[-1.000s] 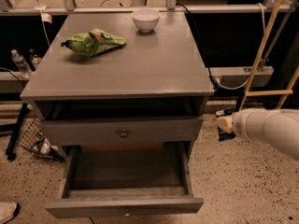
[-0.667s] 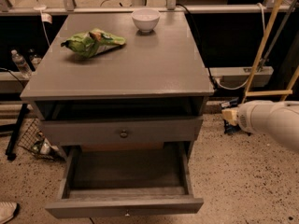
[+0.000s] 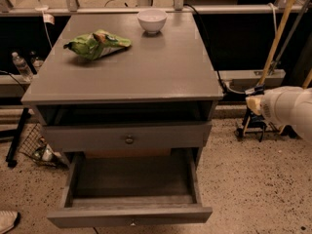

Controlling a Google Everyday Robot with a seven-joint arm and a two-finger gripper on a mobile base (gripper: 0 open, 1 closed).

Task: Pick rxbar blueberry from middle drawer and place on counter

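middle drawer [image 3: 130,216]: nearest to me and lowest on the cabinet, standing far out. Its grey front faces me, its side walls are thin and its floor is dark and shadowed.
rxbar blueberry: I cannot make it out on the drawer's shadowed floor or anywhere else.
shoe [image 3: 7,221]: a pale toe at the lower left corner, on the speckled floor.
knobbed drawer front [image 3: 87,138]: closed, directly above the open drawer, with a round metal knob [image 3: 129,140] at its centre.
slot [image 3: 126,113]: a dark open gap between the knobbed front and the top board.
wire basket [image 3: 30,145]: on the floor at the cabinet's left side, tilted, with small items inside that I cannot tell apart.
hand [image 3: 253,105]: off to the right of the cabinet, about level with the slot and clear of the cabinet's side. It sits at the end of my white arm [image 3: 292,108] and points left. It is pressed together.
surface [image 3: 146,67]: the cabinet's broad grey top, slightly glossy, with a thin overhanging edge.
green snack bag [image 3: 96,44]: lying crumpled on the left rear part of the surface.
white bowl [image 3: 151,20]: upright near the surface's rear edge, to the right of the bag and apart from it.
water bottle [image 3: 21,66]: upright, low down to the left of the cabinet.
yellow pole [image 3: 278,33]: leaning at the right, behind my arm.
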